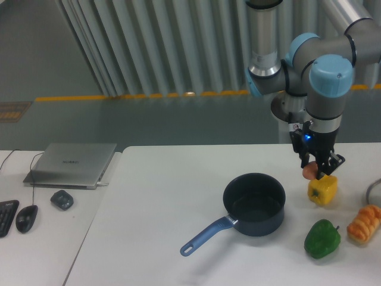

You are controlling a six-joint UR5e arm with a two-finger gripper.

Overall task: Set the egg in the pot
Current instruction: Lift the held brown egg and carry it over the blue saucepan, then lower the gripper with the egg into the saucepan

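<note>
The small brownish-orange egg (309, 172) hangs in the air between the fingers of my gripper (314, 171), which is shut on it. It is held above the table, just right of the pot and right above the yellow pepper. The pot (255, 204) is a round dark navy saucepan on the white table, its lighter blue handle (205, 236) pointing toward the front left. Its inside looks empty.
A yellow bell pepper (322, 190) stands directly under the gripper. A green pepper (322, 239) and an orange ridged pastry (364, 223) lie at the front right. On the left table sit a laptop (71, 164), a mouse (27, 218) and a small grey device (62, 199).
</note>
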